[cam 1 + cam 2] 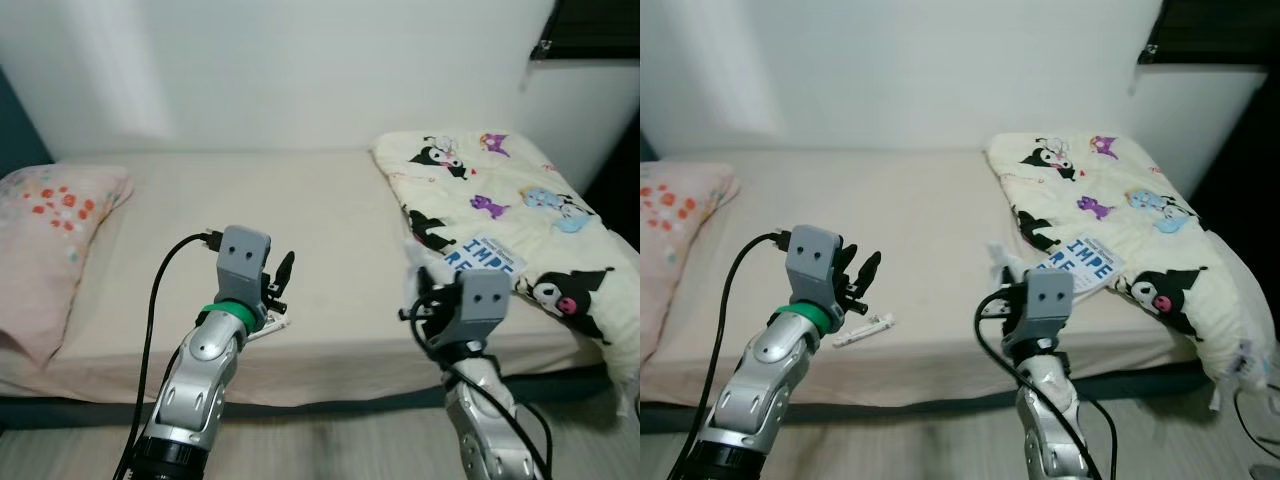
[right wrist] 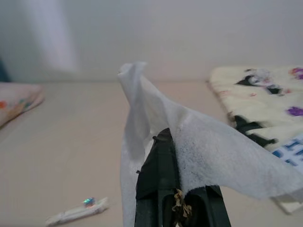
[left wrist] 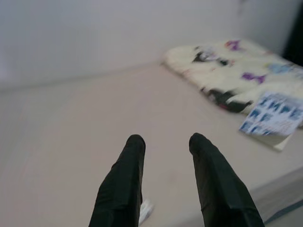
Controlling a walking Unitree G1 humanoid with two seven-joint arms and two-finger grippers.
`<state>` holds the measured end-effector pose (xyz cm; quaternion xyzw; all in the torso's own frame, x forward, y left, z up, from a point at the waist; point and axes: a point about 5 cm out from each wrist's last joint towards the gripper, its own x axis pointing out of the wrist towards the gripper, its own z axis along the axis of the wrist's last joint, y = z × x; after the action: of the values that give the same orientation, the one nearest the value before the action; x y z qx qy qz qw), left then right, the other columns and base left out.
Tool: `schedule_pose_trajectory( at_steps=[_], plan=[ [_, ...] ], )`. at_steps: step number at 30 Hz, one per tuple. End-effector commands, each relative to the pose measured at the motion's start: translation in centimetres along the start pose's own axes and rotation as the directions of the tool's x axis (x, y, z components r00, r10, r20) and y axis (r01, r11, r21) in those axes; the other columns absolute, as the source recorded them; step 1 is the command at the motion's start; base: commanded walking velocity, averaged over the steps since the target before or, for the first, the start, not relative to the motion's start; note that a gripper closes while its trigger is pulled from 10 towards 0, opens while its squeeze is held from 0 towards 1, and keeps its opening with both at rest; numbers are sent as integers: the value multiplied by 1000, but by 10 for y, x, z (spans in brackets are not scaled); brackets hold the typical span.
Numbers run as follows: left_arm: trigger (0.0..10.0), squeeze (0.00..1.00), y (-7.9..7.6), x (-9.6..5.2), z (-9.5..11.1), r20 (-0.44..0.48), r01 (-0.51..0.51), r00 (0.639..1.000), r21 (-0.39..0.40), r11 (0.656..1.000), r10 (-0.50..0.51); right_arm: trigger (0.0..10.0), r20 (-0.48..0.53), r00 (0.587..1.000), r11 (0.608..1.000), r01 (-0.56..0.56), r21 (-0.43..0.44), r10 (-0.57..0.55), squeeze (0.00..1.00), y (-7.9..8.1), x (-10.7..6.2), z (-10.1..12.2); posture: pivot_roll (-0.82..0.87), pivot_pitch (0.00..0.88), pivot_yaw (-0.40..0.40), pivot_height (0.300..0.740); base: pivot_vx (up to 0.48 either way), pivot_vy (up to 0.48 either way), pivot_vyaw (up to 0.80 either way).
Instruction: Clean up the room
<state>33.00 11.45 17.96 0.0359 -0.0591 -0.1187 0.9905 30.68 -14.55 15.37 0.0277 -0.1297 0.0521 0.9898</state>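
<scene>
Both arms raised over the near edge of the bed (image 1: 330, 250). Right hand (image 2: 173, 156) clenched on a white tissue (image 2: 189, 142); the sheet drapes over the black fingers and stands up above them. A few brownish crumbs stick at the base of the fingers. Left hand (image 3: 165, 156) released, fingers apart, holding nothing, poised above the mattress. Small white wrapper (image 1: 862, 330) lies flat on the mattress near the front edge, just beside the left hand. Farther right: cream blanket (image 1: 500, 200) with cartoon prints, bunched at the bed's right end; a blue-and-white printed booklet (image 1: 1080, 262) rests on it. Far left: pink flowered pillow (image 1: 45, 230). White wall behind.
</scene>
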Motion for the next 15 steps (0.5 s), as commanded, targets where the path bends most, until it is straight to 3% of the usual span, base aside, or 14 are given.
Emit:
schedule_pose_trajectory(
  at_steps=[1, 10, 15],
  plan=[
    [10000, 0, -3, 0, 0, -2, 10, 1000, -6, 1000, -10, 10000, -12, 1000, 1000, 17, -2, -17, 0, -4, -3, -3, -144, 3, 76, 714, -311, 0, 0],
    [10000, 0, -3, 0, 0, -2, 12, 1000, -4, 1000, -12, 10000, -16, 1000, 1000, -3, -14, 3, 0, -1, -2, -4, -143, 0, 77, 714, -309, 0, 0],
    [10000, 0, -3, 1, 0, -2, 14, 1000, -3, 1000, -14, 10000, -21, 1000, 1000, -15, -7, 15, 0, 3, -2, -5, -142, 0, 78, 714, -232, 0, 526]
  ],
)
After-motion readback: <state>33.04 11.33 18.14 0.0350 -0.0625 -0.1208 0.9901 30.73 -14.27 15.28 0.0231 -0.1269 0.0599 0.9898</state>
